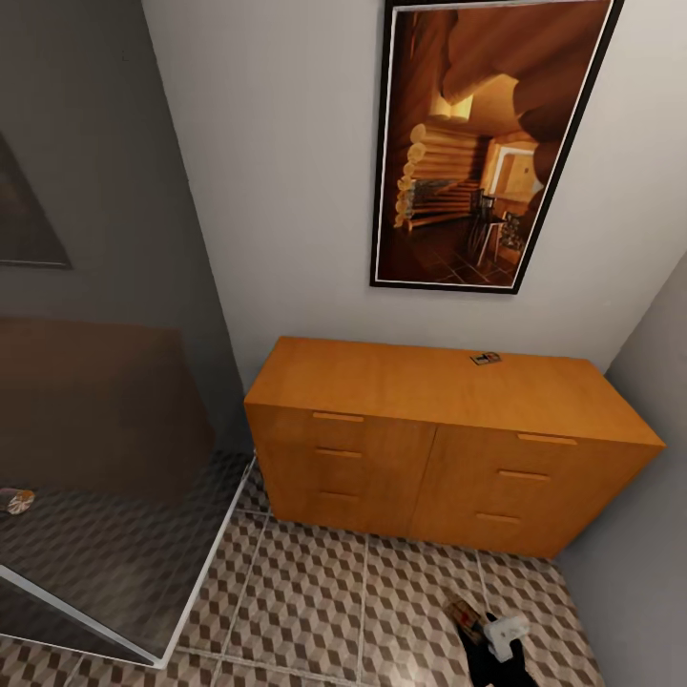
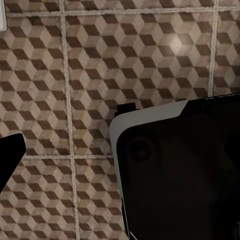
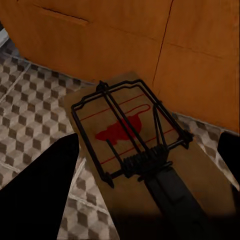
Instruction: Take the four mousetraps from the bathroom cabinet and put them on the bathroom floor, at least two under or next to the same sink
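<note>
So from my seat I've got the cabinet (image 1: pixel 448 429) standing on the cube-pattern bathroom floor (image 1: pixel 315 601), pushed back against the wall. One mousetrap (image 1: pixel 486 359) sits on its flat top near the back edge, well beyond my right gripper (image 1: pixel 482 625) and a bit higher up. Down by that gripper there's a second mousetrap (image 3: pixel 135 145) over the tiles, right between the fingers; I can't tell if it's actually touching the floor. The cabinet front is just past it.
</note>
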Controlling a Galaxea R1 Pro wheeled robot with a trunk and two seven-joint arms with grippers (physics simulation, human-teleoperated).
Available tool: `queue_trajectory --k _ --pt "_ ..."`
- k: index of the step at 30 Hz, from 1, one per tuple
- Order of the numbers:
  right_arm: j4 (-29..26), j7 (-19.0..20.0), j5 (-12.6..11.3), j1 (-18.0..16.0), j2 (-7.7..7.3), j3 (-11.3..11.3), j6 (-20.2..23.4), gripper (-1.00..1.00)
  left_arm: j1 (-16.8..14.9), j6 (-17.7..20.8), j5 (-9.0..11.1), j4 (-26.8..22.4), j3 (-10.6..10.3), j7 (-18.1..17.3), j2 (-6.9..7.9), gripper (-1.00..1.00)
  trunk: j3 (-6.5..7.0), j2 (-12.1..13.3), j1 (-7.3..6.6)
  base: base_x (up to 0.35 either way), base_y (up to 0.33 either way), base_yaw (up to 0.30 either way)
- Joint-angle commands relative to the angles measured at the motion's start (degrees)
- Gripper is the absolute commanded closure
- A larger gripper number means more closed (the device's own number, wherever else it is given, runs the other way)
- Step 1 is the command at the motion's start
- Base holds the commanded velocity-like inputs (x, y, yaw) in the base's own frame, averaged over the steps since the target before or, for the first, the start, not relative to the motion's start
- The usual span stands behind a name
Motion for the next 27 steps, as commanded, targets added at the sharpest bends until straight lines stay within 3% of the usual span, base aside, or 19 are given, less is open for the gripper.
queue_trajectory --k 1,3,6,8,14,21,27 --pt "0.0 0.3 -1.8 0.3 0.01 0.4 -0.4 1.0 -0.1 -0.3 0.5 0.2 -0.5 -0.2 -0.04 -1.0 -0.1 -0.1 0.03 0.0 0.0 0.0" --pt "0.0 0.1 -6.9 1.4 0.23 0.4 -0.9 1.0 -0.1 -0.3 0.5 0.2 -0.5 -0.2 -0.04 -1.0 -0.1 -0.1 0.03 0.0 0.0 0.0" --pt "0.0 -0.4 -11.7 2.3 0.8 0.4 -1.2 1.0 -0.1 -0.3 0.5 0.2 -0.5 -0.2 -0.01 -1.0 -0.1 -0.1 0.03 0.0 0.0 0.0" --pt "0.1 -2.1 -15.1 2.9 2.16 0.4 -1.3 1.0 -0.1 -0.5 0.5 0.2 -0.5 -0.2 0.04 -1.0 -0.1 -0.1 0.03 0.0 0.0 0.0" --pt "0.1 -6.7 -16.1 3.1 4.3 0.4 -1.6 1.0 -0.1 -0.7 0.5 0.2 -0.5 0.2 -0.02 -1.0 -0.1 -0.1 0.03 0.0 0.0 0.0" --pt "0.0 -7.8 -16.0 3.1 5.74 0.4 -1.6 1.0 -0.1 -0.5 0.6 -0.5 -0.3 1.2 -0.23 -1.0 -0.1 -0.1 0.03 0.0 0.0 0.0" --pt "0.0 -7.9 -16.0 3.1 5.88 0.4 -1.5 1.0 -0.1 -0.5 0.6 -5.4 -0.2 10.4 -2.26 -1.0 -0.1 -0.1 0.03 0.0 0.0 0.0"
